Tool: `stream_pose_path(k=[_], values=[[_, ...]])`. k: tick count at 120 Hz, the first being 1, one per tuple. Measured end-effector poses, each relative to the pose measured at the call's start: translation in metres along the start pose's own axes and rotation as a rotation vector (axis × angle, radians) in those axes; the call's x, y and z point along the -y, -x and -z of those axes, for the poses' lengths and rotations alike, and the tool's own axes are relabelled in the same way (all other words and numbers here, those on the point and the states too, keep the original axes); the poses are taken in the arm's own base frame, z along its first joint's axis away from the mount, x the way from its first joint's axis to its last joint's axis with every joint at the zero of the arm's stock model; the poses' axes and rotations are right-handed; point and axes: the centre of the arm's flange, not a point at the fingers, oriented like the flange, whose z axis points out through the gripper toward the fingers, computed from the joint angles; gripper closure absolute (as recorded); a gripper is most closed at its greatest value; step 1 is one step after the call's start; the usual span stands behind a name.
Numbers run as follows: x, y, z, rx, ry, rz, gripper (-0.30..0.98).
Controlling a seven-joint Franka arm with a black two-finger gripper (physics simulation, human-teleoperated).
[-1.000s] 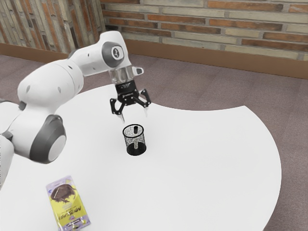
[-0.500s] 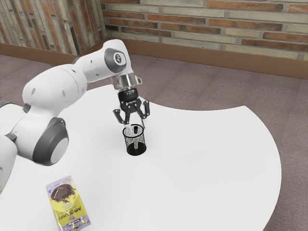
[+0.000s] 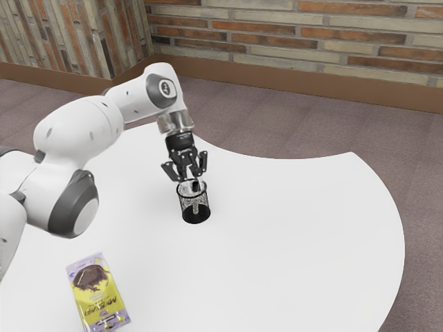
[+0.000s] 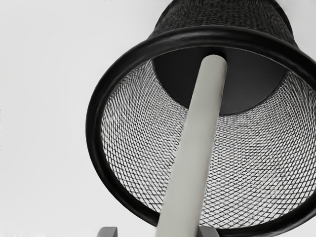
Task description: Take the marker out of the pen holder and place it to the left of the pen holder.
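- Pen holder: black wire-mesh cylinder (image 4: 133,148), open at the top, with a thick round black rim and a dark solid base. Stands upright on the white tabletop (image 3: 297,242).
- Contents seen: 1 marker, described below.
- Marker: slim, pale grey, smooth cylindrical marker (image 4: 195,143) with a black upper end. Sits inside the holder, not yet out; grey lower end down at the dark base.
- Marker pose: close to upright in the exterior view, black end up, at the level of the holder's mouth.
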Motion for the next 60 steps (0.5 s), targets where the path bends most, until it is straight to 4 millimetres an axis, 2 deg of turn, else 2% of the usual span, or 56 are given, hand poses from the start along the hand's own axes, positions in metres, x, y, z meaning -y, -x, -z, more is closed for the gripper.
stream_pose_path(k=[16,42,60], values=[[-0.001,0.0,-0.001,0.006,0.0,0.034,0.59],[-0.005,0.022,-0.006,0.03,-0.023,0.049,0.59],[-0.005,0.029,-0.009,0.047,-0.041,0.063,0.68]])
